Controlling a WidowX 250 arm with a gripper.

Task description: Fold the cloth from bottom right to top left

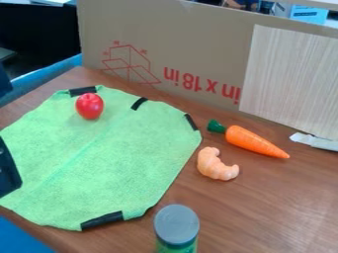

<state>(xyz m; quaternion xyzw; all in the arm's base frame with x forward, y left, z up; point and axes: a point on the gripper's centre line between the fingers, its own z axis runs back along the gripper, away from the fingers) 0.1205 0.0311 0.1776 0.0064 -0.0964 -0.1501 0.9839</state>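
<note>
From where I stand, I can't tell whether the claw is open or closed, or whether it has hold of anything. What I do see of the robot is a black part point(8, 169) coming in at the left, over the left side of the green cloth point(132, 163); whether it touches the fabric, I can't say. The cloth lies spread out, unfolded, on the left part of the table point(264, 207), reaching from near the far left corner down to near the close left edge. A faint crease runs slantwise across it. Black strips sit along its rim: one point(82, 91) at the far end, two point(139, 103) point(190, 121) toward the right along the far side, and one point(102, 220) on the near side.

A red toy fruit point(90, 105) rests on top of the cloth, close to the far strip. Just right of the cloth is a curved orange toy point(217, 165), and beyond that a toy carrot point(252, 140), its green top toward the cloth. A container with a grey lid point(176, 224) stands near the close edge of the table, beside the cloth. Cardboard point(165, 49) stands upright along the far edge.
</note>
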